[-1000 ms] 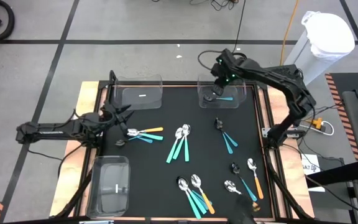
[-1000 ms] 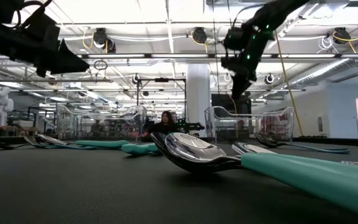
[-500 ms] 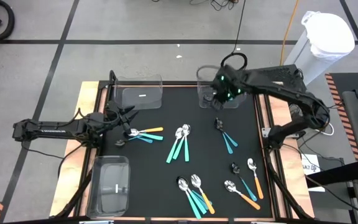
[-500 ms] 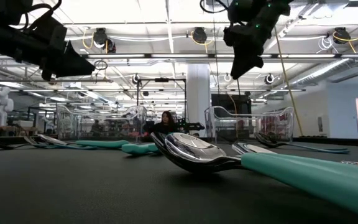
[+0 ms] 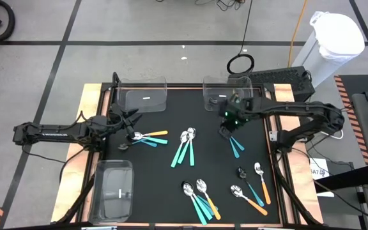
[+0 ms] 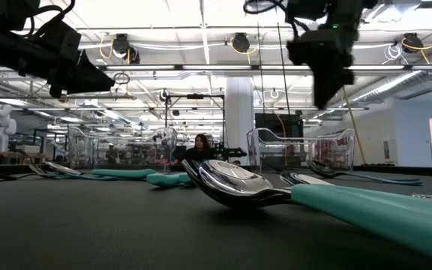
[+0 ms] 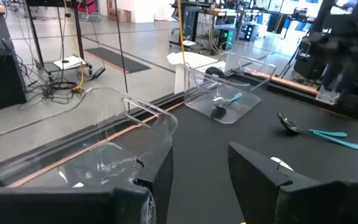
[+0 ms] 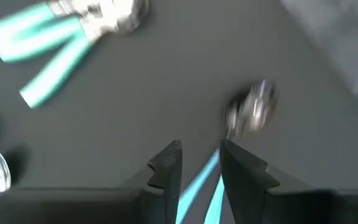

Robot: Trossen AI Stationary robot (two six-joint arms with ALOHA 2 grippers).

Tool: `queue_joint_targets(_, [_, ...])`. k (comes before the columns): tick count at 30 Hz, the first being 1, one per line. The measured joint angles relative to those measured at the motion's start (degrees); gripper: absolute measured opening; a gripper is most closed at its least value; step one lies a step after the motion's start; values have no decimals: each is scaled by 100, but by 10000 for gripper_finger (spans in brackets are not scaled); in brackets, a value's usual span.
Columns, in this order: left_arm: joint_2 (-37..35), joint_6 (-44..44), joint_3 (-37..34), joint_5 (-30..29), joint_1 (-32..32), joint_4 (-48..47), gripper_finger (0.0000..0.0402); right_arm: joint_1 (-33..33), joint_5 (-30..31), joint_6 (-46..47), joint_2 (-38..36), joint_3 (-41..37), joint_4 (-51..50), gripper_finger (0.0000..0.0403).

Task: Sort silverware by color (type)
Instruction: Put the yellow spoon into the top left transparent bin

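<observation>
**Spoon right under the right tool**

The right tool [image 8: 196, 163] hung over a teal spoon [image 5: 234, 142], its fingers a little apart and empty. The handle ran between them. The left tool [image 5: 121, 118], open, waited far off.

No readable text or labels.

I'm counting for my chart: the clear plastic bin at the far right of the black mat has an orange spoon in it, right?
Not quite: the spoon in that clear plastic bin has a teal plastic handle and a shiny metal bowl, not orange. The left wrist view shows it lying there.
</observation>
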Motion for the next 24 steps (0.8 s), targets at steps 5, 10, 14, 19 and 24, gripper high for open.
queue_joint_targets(5, [0,-44,0,-17,0,-118,153,722,-2,1281,-2,-174,-861,100])
queue_joint_targets(10, [7,-259,-8,-18,0,-367,153,1533,-4,2560,0,-388,-1097,100])
queue_joint_targets(14, [11,-350,-119,-144,0,-383,153,2267,-39,3627,2,-686,-1216,101])
queue_joint_targets(19, [10,-401,-271,-185,0,-360,153,3037,-376,4637,4,-939,-1239,115])
queue_joint_targets(24, [35,-497,-343,-179,0,-360,153,3734,-484,5673,8,-945,-1215,151])
